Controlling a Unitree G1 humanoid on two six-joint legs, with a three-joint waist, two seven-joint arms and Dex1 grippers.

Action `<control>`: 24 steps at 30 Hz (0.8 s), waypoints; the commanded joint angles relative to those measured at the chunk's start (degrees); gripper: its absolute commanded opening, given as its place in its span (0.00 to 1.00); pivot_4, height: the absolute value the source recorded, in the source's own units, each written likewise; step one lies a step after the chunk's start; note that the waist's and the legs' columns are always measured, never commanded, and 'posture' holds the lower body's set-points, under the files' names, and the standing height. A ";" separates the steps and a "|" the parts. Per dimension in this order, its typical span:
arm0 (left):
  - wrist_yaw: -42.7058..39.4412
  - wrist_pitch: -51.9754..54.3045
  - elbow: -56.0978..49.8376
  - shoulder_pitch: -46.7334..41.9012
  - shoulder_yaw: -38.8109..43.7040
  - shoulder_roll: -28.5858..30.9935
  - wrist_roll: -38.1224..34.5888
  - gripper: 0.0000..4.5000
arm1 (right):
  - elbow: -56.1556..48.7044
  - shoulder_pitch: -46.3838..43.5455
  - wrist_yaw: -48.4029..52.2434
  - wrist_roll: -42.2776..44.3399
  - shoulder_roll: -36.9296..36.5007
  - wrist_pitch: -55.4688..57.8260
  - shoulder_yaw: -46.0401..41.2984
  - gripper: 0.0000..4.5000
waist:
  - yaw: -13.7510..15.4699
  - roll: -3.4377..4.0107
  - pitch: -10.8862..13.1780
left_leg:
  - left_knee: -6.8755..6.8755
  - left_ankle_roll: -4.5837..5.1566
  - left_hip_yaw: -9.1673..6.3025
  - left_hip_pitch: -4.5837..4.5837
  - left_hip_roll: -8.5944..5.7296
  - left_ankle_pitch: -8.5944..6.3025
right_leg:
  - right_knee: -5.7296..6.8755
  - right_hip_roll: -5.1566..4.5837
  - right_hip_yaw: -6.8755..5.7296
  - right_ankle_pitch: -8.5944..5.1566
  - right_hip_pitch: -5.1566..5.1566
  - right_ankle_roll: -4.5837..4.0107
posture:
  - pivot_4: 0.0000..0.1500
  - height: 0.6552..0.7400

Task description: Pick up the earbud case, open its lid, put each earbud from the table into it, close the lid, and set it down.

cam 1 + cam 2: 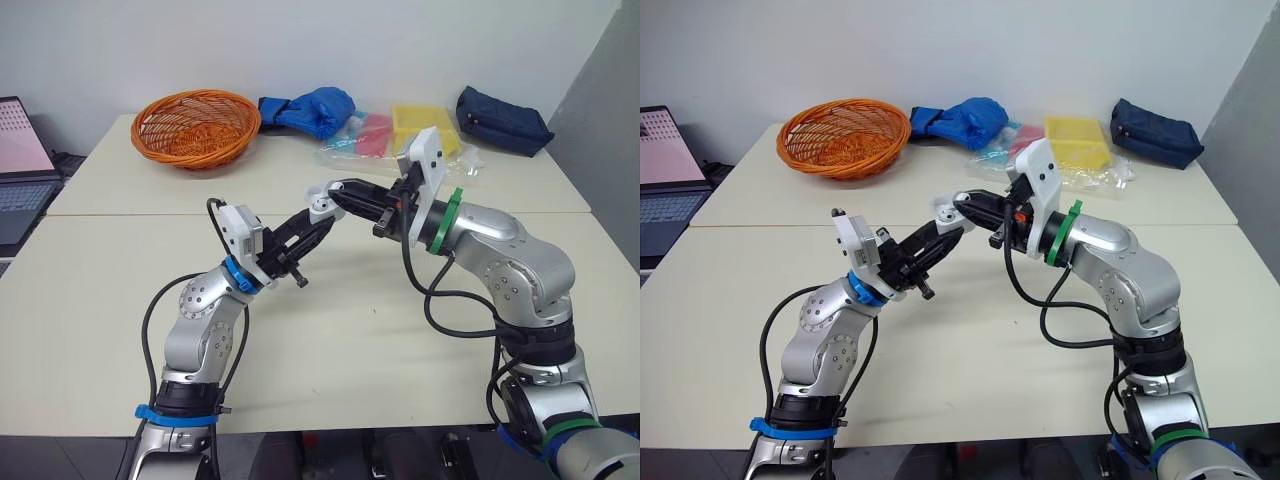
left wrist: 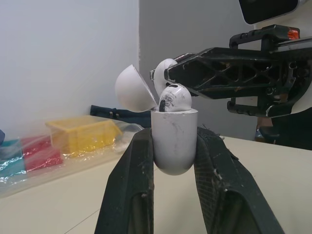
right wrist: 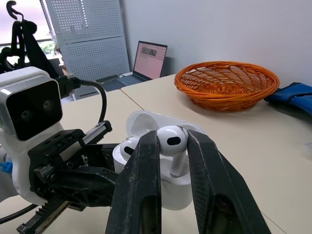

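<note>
1. Right gripper [image 3: 171,138]: pinches the held earbud [image 3: 176,161] by its head between both black fingers, narrowed to the width of the bud, with the stem hanging free below.
2. Left gripper [image 2: 174,141]: squeezes the earbud case [image 2: 174,146] around its lower body, mouth upward, raised clear of the table [image 1: 350,330]. Orange basket [image 1: 196,127] well behind the case, toward the left arm's side.
3. Lid [image 2: 132,90]: swung back on its hinge, tilted away from the case mouth on the side opposite the right gripper's approach.
4. Seated earbud [image 2: 174,97]: rests in the case mouth, head showing above the rim.
5. Held earbud: just above the case mouth, close beside the seated one; cannot tell whether touching. Stem roughly in line with the case's upright long axis, tip toward the free well.
6. Likely next: the right gripper opens to release the earbud into the case, with the left only steadying the case.
7. Risk, as a judgement: a slightly tilted stem catching on the rim or nudging the seated bud.
</note>
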 commanded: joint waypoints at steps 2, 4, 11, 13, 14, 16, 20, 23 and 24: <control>0.49 -0.50 -2.53 -0.57 0.49 -0.19 -0.95 0.17 | 0.02 0.24 2.05 -3.05 -2.46 -4.38 2.13 0.09 | 0.00 0.00 0.00 | 0.00 0.00 0.01 0.00 -0.01 0.00 | 0.00 -0.01 -0.01 0.00 0.00 0.00 | 1.00 1.00; 0.49 -0.43 -2.57 -0.59 0.53 -0.18 -1.03 0.17 | 0.33 0.28 1.98 -2.64 -2.35 -4.29 2.01 0.09 | 0.00 0.00 0.00 | 0.00 0.00 0.01 0.00 -0.01 0.00 | 0.00 0.00 -0.01 0.00 0.00 0.00 | 1.00 1.00; 0.28 -0.26 -2.35 -0.71 0.66 0.06 -1.14 0.17 | 0.36 -0.15 2.29 -0.31 -1.70 -2.85 0.16 0.68 | 0.01 0.00 0.00 | 0.00 0.00 0.00 0.00 0.00 0.00 | 0.00 0.00 0.00 0.00 0.00 0.00 | 1.00 1.00; 0.25 -0.29 -2.26 -0.75 0.67 0.06 -1.13 0.17 | 0.42 -0.53 2.25 1.94 -1.21 -2.01 -1.92 0.68 | 0.01 0.00 0.00 | 0.00 0.00 0.00 0.00 0.00 0.00 | -0.01 0.00 0.00 0.00 0.00 0.00 | 1.00 1.00; 0.23 -0.30 -2.24 -0.75 0.67 0.05 -1.12 0.17 | 0.43 -0.67 2.20 2.98 -1.00 -1.72 -2.81 0.68 | 0.01 0.00 0.00 | 0.00 0.00 0.00 -0.01 0.00 0.00 | -0.01 -0.01 0.00 0.00 0.00 0.00 | 1.00 1.00; 0.19 -0.31 -2.21 -0.74 0.64 0.04 -1.06 0.17 | 0.23 -0.82 2.61 5.42 -0.84 -1.05 -4.64 0.68 | 0.01 0.00 0.00 | 0.00 0.00 0.00 -0.01 0.00 0.00 | -0.01 -0.01 0.00 0.00 0.00 0.00 | 1.00 1.00; -0.53 -0.33 -1.45 -0.97 0.67 0.39 -1.01 0.17 | 2.25 -1.81 8.70 16.91 -6.20 7.71 -11.14 0.68 | 0.02 0.00 0.00 | 0.00 0.00 -0.01 -0.01 0.00 0.00 | -0.02 -0.01 -0.02 0.00 0.02 0.00 | 1.00 1.00; -2.10 -0.52 -0.86 -1.26 0.30 1.30 -0.76 0.17 | 9.21 -5.73 7.35 17.81 -7.91 10.20 -13.15 0.68 | 0.04 0.00 0.00 | 0.01 0.00 0.03 0.00 -0.03 0.00 | -0.02 -0.03 -0.01 0.00 0.02 0.00 | 1.00 1.00; -3.62 -1.25 -0.67 -1.20 -0.49 2.00 -0.07 0.17 | 12.35 -6.94 7.54 15.61 -8.02 8.06 -12.40 0.65 | -0.07 0.00 0.00 | 0.02 0.00 0.04 0.03 -0.03 0.00 | -0.01 -0.03 0.00 0.01 0.02 -0.01 | 1.00 1.00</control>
